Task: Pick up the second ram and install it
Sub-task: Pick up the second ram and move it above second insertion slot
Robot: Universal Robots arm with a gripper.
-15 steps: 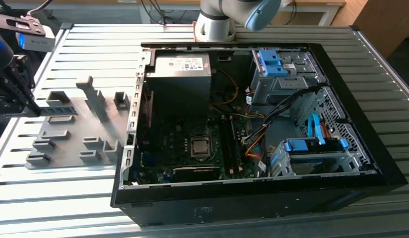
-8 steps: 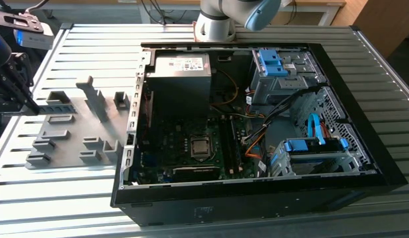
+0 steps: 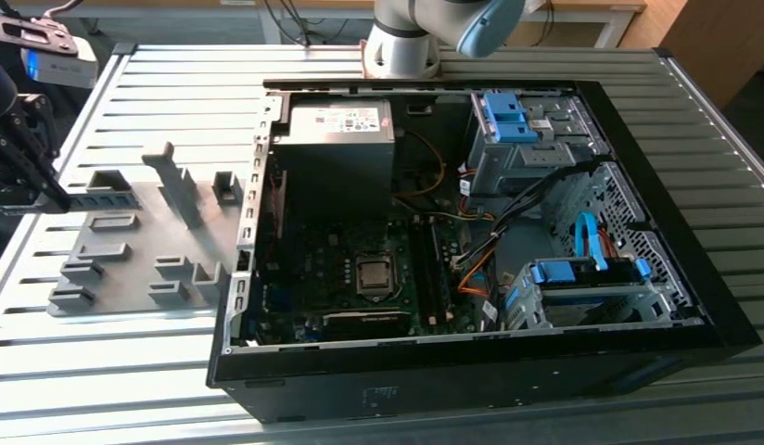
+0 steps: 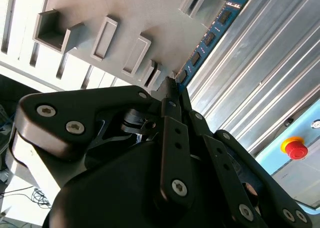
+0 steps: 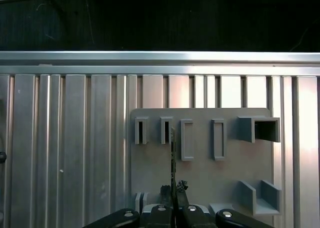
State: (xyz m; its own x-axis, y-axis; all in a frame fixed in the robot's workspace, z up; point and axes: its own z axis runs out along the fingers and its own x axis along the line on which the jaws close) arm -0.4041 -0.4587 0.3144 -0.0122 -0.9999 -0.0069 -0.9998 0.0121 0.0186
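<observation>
The end effector (image 4: pixel 172 90) is pinched narrow on one end of the second ram (image 4: pixel 211 36). The ram is a long, thin blue strip with dark chips on it. In the second wrist view the two dark fingers (image 4: pixel 170 138) come together on it, and the rest of the strip sticks out past the tips. It reaches over the edge of the grey plate (image 4: pixel 150 17) and out over the silver ribs of the counter (image 4: pixel 260 77).

In the first wrist view the ram (image 5: pixel 173 153) shows edge-on, as one thin dark line. It runs out from the end effector (image 5: pixel 173 190) over the grey plate (image 5: pixel 200 178), between two of the slots. You cannot tell whether the strip touches the plate.

In the exterior view the grey plate (image 3: pixel 141 243) lies on the counter (image 3: pixel 134 93), on the exterior view's left. Small grey blocks stand on the plate. Just beside it, on the exterior view's right, the open computer case (image 3: pixel 481 362) sits on the same counter. Inside the case are the green board (image 3: pixel 357 269) and the power box (image 3: pixel 338 125) at the far end.

A red button (image 4: pixel 295 148) sits on a light blue spot past the counter's edge.
</observation>
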